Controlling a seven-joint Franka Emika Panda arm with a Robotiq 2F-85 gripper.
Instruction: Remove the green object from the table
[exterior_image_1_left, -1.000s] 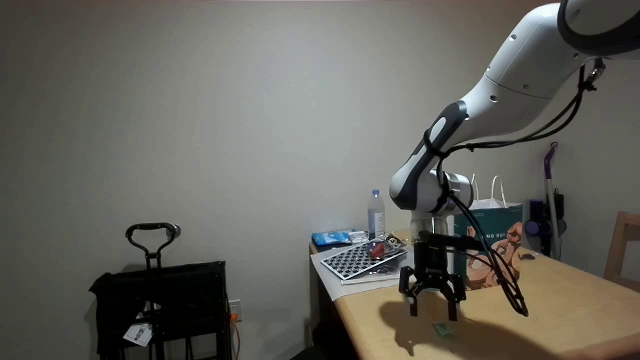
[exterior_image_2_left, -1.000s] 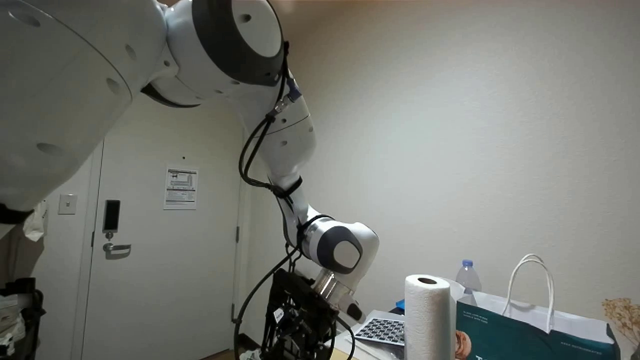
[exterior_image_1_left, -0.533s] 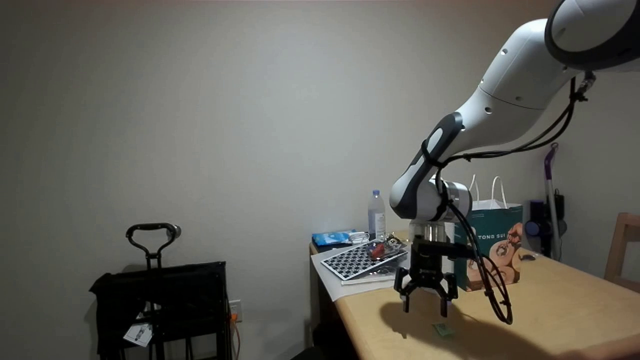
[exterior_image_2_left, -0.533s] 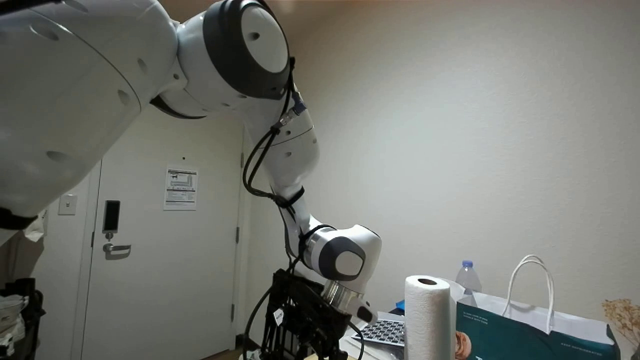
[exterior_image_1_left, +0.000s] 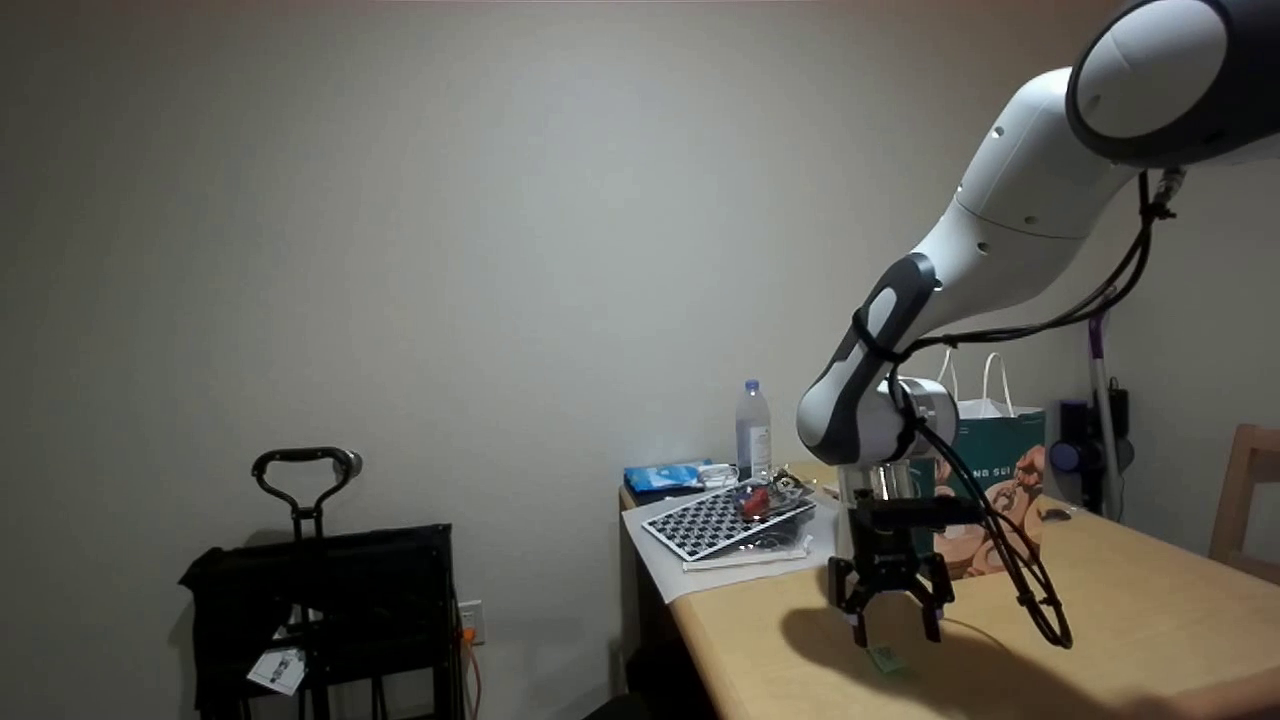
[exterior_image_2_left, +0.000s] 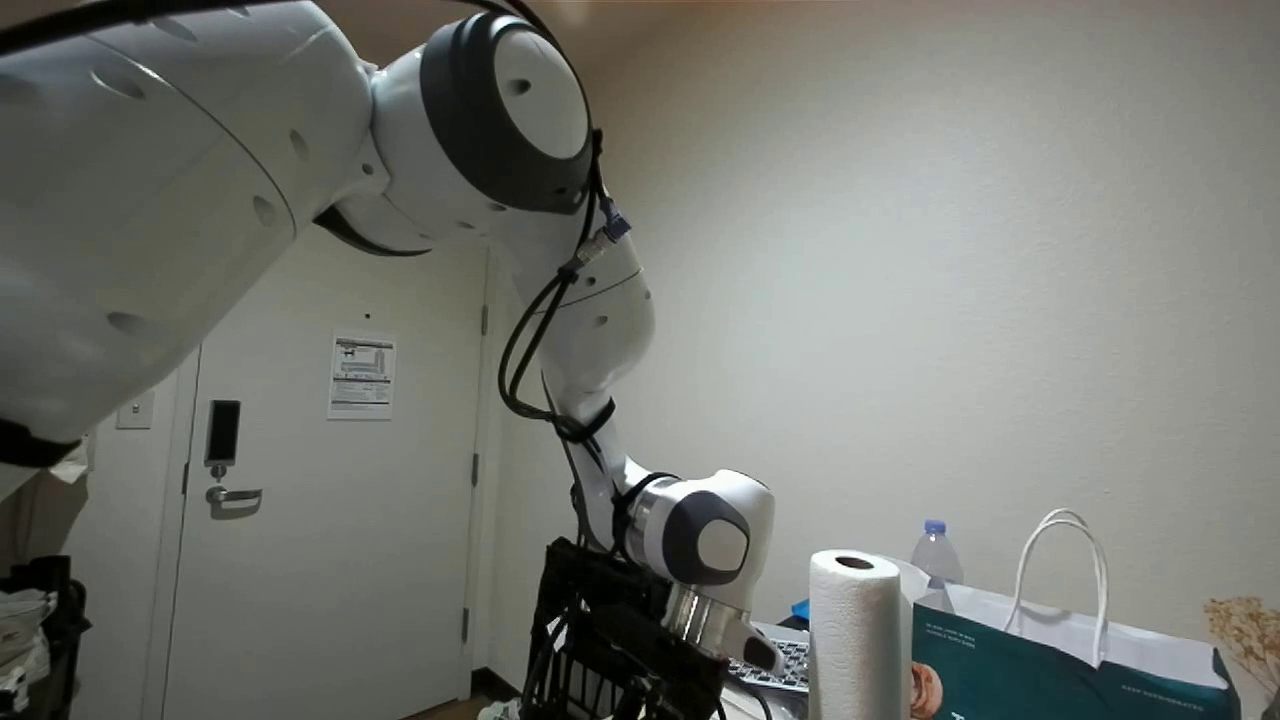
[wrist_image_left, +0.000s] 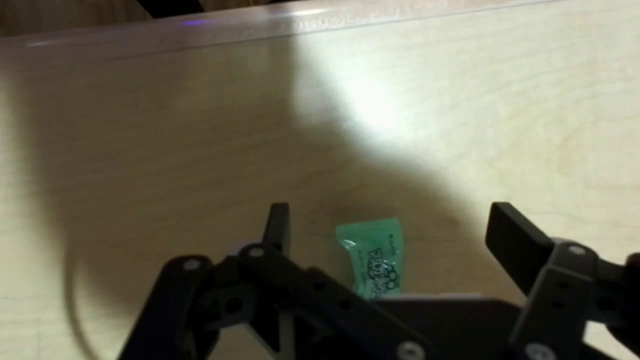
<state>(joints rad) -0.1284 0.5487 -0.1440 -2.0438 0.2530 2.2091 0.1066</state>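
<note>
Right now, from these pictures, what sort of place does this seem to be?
Probably a home or dormitory room: the door with a printed notice, the roll of paper towels and the shopping bag suggest it.

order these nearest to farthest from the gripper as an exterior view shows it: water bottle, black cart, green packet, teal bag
In an exterior view, from the gripper:
1. green packet, just below it
2. teal bag, behind it, toward picture right
3. water bottle, farther back, toward picture left
4. black cart, far over at picture left
</note>
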